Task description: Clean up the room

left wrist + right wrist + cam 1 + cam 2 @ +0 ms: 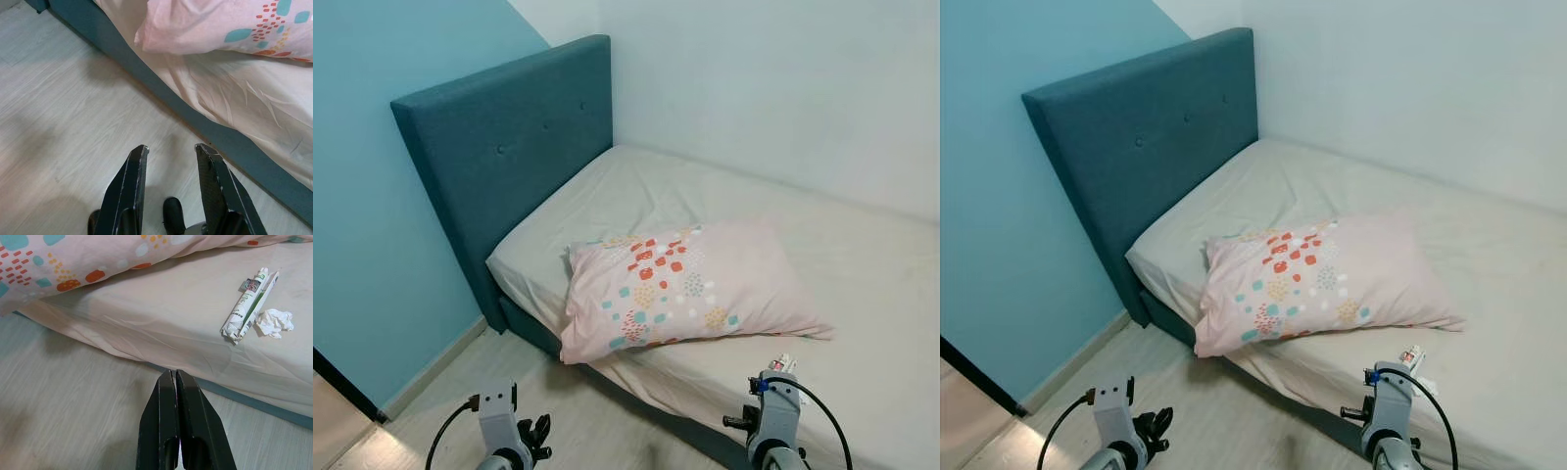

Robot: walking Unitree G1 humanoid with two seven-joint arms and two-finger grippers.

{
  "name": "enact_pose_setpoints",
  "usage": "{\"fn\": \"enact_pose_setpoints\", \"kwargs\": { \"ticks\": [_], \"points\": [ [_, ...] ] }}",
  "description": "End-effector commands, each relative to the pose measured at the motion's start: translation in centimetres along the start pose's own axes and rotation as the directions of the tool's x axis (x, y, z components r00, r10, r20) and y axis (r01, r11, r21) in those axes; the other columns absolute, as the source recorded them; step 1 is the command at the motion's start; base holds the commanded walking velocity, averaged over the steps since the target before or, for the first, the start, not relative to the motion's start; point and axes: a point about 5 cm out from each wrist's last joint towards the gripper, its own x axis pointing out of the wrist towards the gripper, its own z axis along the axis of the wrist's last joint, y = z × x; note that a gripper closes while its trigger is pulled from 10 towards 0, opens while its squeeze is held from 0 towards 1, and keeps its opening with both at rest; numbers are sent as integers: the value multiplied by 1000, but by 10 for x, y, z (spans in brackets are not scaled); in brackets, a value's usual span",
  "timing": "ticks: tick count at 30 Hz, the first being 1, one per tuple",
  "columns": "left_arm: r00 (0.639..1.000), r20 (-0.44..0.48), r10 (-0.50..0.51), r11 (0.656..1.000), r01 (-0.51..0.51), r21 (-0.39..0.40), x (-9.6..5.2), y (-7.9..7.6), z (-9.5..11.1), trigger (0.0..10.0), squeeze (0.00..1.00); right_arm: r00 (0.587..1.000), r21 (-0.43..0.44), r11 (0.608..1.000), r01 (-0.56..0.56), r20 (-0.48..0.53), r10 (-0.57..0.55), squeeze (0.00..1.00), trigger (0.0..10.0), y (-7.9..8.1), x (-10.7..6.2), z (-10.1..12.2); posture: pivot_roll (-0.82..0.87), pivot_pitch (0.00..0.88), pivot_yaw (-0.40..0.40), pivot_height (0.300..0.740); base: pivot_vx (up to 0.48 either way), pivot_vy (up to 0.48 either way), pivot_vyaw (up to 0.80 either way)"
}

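A pink pillow point(690, 289) with coloured dots lies on the beige mattress point(724, 191), overhanging its near edge. By that edge, in front of the pillow's right half, lie a rolled, squeezed tube point(247, 303) and a crumpled white tissue point(275, 322). My right gripper point(172, 374) is shut with nothing in it and hangs over the floor, just short of the mattress edge and the tube. My left gripper point(171, 149) stands open and empty above the floorboards, close to the teal bed frame point(161, 93) below the pillow's corner.
A tall teal headboard point(509, 147) stands against the blue wall point(372, 245) on the left, and a white wall point(783, 88) runs behind the bed. Pale wooden floor point(58, 122) stretches in front of the bed. A dark door edge point(342, 387) shows at lower left.
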Motion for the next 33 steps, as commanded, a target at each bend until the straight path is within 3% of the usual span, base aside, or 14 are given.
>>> {"fn": "enact_pose_setpoints", "kwargs": {
  "ticks": [1,33],
  "points": [
    [1000,-4,2,1000,-2,-6,1,-1,0,10000,0,1000,11,1000,6,-20,-6,0,10000,0,0,-3,-180,0,14,740,0,0,0],
    [1000,6,0,1000,0,-8,2,-3,3,10000,0,1000,12,1000,10,-19,-9,0,10000,1,0,-2,-182,0,15,740,0,0,0]
  ]
}}
